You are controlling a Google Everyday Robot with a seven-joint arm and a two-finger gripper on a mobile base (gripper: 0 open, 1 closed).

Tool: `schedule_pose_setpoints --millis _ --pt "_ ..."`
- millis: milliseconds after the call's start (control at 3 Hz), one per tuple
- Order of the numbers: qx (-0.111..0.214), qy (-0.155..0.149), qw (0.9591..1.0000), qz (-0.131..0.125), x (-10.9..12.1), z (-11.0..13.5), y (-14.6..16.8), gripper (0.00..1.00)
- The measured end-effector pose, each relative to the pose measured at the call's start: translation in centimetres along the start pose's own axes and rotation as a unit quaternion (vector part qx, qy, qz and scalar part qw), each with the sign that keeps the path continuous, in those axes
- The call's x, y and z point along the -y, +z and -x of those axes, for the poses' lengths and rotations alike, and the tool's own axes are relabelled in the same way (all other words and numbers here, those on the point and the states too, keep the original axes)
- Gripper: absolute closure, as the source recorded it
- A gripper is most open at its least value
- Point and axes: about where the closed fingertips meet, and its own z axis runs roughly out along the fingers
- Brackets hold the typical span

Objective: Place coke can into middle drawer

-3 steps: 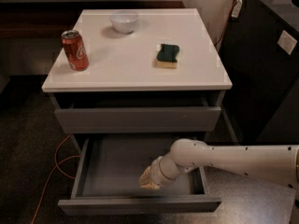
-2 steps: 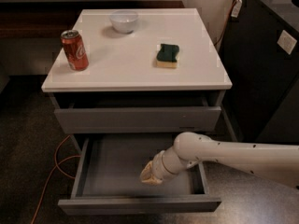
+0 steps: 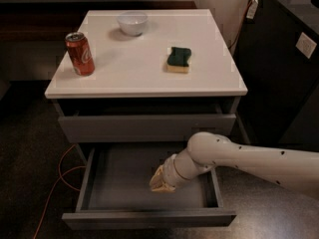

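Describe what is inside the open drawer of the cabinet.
Inside the open drawer only the gripper shows, on the arm entering from the right, over bare grey floor. The floor beneath gripper and arm is bare. The coke can stands outside, on the white top.

This looks like a robot test space set up as a small kitchen corner. A white counter (image 3: 149, 81) tops a plain grey drawer unit and carries only a white bowl (image 3: 132, 23), a green-and-yellow sponge (image 3: 179, 59) and a coke can (image 3: 80, 54). An orange cable (image 3: 61, 169) trails over the dark floor, and a black equipment cabinet (image 3: 284, 83) stands alongside. The robot's hand (image 3: 160, 183) hangs inside the pulled-out middle drawer (image 3: 149, 218).
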Motion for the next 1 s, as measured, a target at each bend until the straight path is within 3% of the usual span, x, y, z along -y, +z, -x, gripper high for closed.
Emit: schedule_pose_setpoints --millis 333,667,1000 --pt "-0.009 -0.019 0.9997 0.007 0.2 1.5 -1.8 0.06" --pt "-0.017 -0.039 0.999 0.013 0.4 3.4 -3.9 0.0" --pt "-0.013 -0.05 0.9985 0.016 0.7 5.0 -6.0 0.0"
